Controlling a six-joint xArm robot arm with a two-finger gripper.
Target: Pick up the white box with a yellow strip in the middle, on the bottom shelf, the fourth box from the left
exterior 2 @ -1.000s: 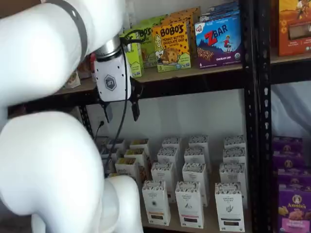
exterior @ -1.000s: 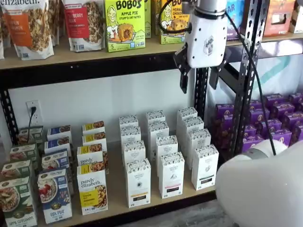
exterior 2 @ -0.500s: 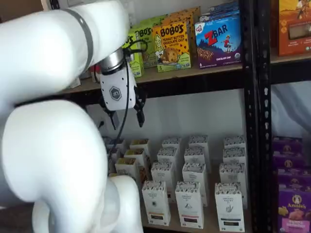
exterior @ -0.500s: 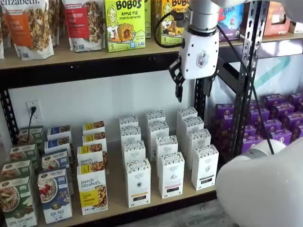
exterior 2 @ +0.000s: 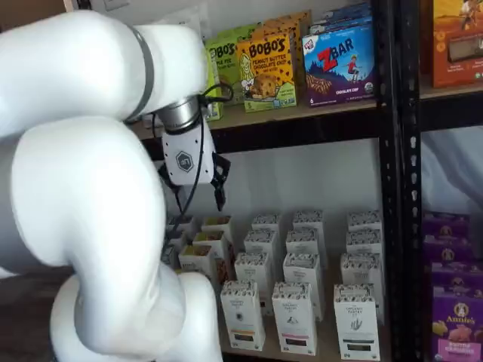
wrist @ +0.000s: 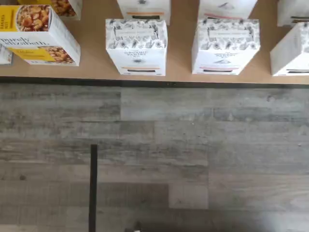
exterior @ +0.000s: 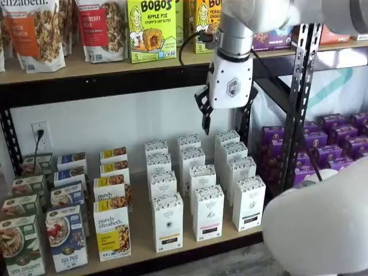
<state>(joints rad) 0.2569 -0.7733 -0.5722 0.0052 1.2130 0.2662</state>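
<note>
Two black fingers of the white-bodied gripper [exterior: 225,122] hang wide apart and empty, high above the bottom wooden shelf [exterior: 144,227]; there the white box with a yellow strip [exterior: 168,222] stands upright in the front row

Grey wood-plank floor [wrist: 159,159], white back wall [exterior: 115,126] w/ outlet [exterior: 41,137]; black metal shelving [exterior: 299,103]

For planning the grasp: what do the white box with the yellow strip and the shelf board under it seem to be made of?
The white box with the yellow strip looks like thin matte printed cardboard: sharp folded edges, no glare. The shelf board looks like pale, unpainted wood or fibreboard with a flat tan surface; which one cannot be told. The gripper hangs open, well above the boxes.
</note>
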